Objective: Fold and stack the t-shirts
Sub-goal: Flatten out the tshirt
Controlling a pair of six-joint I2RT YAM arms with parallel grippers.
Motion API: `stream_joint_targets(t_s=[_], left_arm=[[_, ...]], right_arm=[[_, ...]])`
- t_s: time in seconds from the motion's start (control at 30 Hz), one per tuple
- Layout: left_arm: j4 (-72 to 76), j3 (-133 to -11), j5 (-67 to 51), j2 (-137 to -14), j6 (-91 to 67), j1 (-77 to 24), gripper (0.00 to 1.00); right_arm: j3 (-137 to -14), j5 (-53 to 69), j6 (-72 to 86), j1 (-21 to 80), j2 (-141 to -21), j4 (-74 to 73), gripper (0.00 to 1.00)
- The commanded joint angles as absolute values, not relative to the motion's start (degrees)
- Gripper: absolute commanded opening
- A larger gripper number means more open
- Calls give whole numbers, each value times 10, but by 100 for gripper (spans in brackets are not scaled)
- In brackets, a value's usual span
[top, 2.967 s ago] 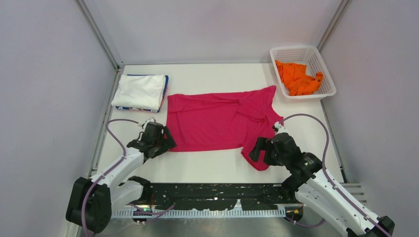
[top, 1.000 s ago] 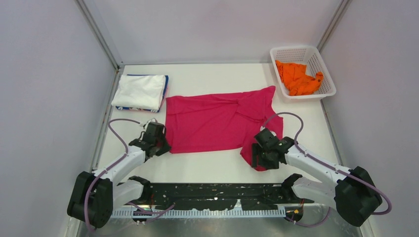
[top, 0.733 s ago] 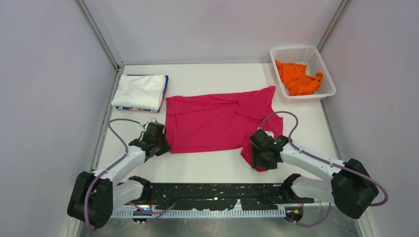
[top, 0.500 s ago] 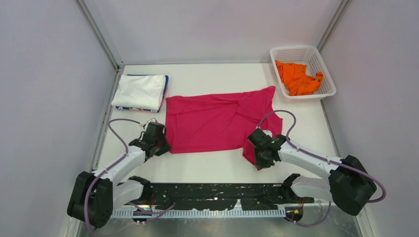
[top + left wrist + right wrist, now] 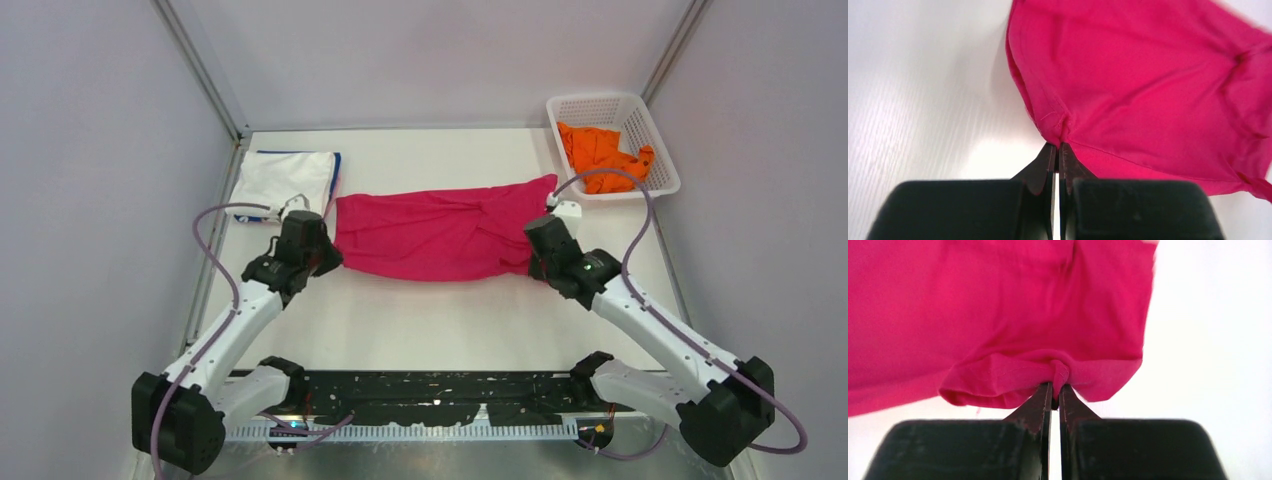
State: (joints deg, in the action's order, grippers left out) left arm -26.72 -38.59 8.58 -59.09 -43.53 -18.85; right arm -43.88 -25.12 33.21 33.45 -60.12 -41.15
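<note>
table (image 5: 440, 325): white top; I see it bearing everything listed below.
left gripper (image 5: 1058, 147): near left of the cloth. In my left wrist view the two black fingers are pressed together on a puckered corner of hem, with only a hairline gap between them.
right gripper (image 5: 1054, 387): near right of the cloth. Its fingers are pinched the same way on a small bunched fold of hem, and a doubled flap of cloth spreads to either side of the tips.
magenta-pink t-shirt (image 5: 430, 235): mid-table, drawn out as one wide band between the two grippers, each holding a near corner. Creases gather towards its right half. Its far right corner points at the basket and stops just short of it. I cannot tell how much of the near edge is off the table.
white t-shirt (image 5: 290, 180): far left, folded, on top of a stack just beyond the left gripper.
blue edge (image 5: 300, 153): a folded layer under the white one.
pink edge (image 5: 331, 195): along the stack's right side, just beside the magenta-pink cloth; I cannot tell if they touch.
white lattice basket (image 5: 600, 103): far right corner.
orange t-shirt (image 5: 600, 155): crumpled inside the basket.
</note>
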Motion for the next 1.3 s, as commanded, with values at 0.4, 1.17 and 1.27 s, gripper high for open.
stream_joint_targets(t_s=[0.4, 1.17, 1.27], left_arm=[[-276, -693, 144, -473, -345, -189, 0], [-321, -916, 4, -299, -303, -188, 0], [-331, -939, -26, -302, -306, -188, 0]], right_arm=[[-717, -398, 68, 287, -420, -270, 5], [-1132, -30, -18, 287, -371, -453, 5], [-1165, -11, -12, 286, -372, -458, 5]])
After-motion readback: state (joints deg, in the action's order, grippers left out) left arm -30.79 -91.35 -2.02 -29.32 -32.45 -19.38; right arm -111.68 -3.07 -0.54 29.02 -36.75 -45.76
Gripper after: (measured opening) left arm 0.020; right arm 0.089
